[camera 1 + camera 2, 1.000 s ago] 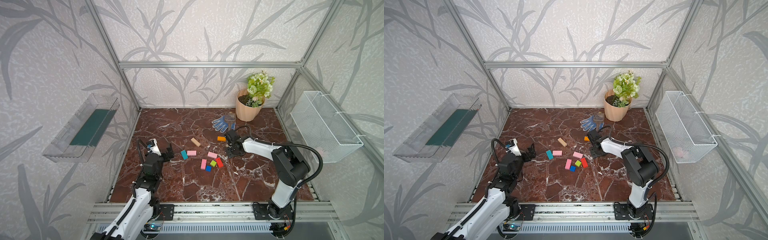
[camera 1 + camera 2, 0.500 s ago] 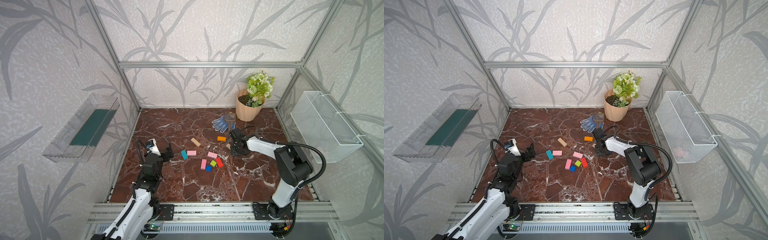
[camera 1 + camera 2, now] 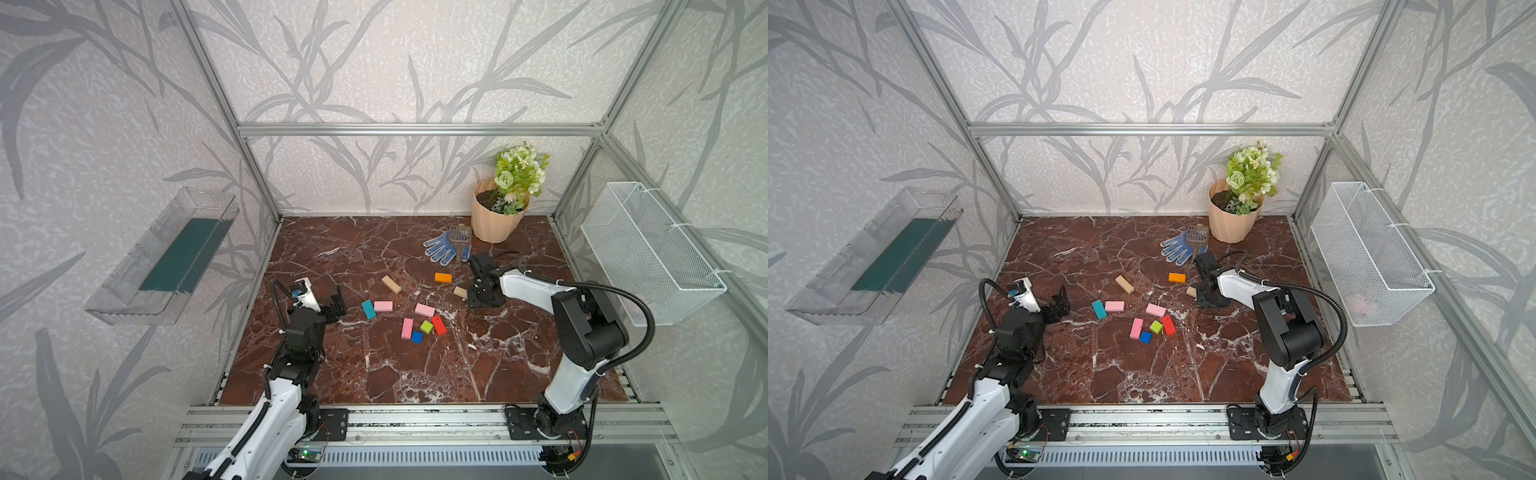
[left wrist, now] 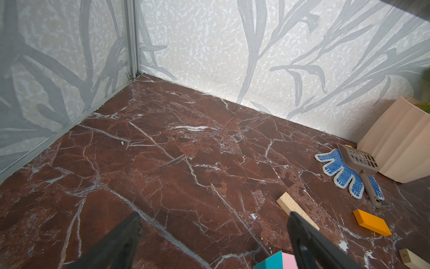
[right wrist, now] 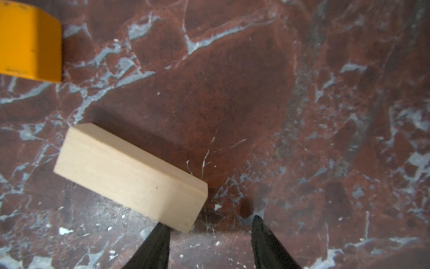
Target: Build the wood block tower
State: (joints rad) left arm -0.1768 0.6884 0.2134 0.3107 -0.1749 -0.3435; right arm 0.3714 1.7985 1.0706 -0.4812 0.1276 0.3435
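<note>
The wood blocks lie singly on the marble floor, and no tower is in view. In a top view I see a long tan block, an orange one, a teal one, pink ones, a green cube, a red block and a blue cube. My right gripper points down at the floor, open, with bare floor between its fingers. A short tan block rests against one fingertip. My left gripper hovers wide open, left of the teal block.
A beige flowerpot stands at the back right, with a blue dotted glove and a grey scoop in front of it. A wire basket hangs on the right wall and a clear tray on the left wall.
My right gripper has shifted to the right, off the short tan block that it covered a second ago. The left arm has stayed still.
</note>
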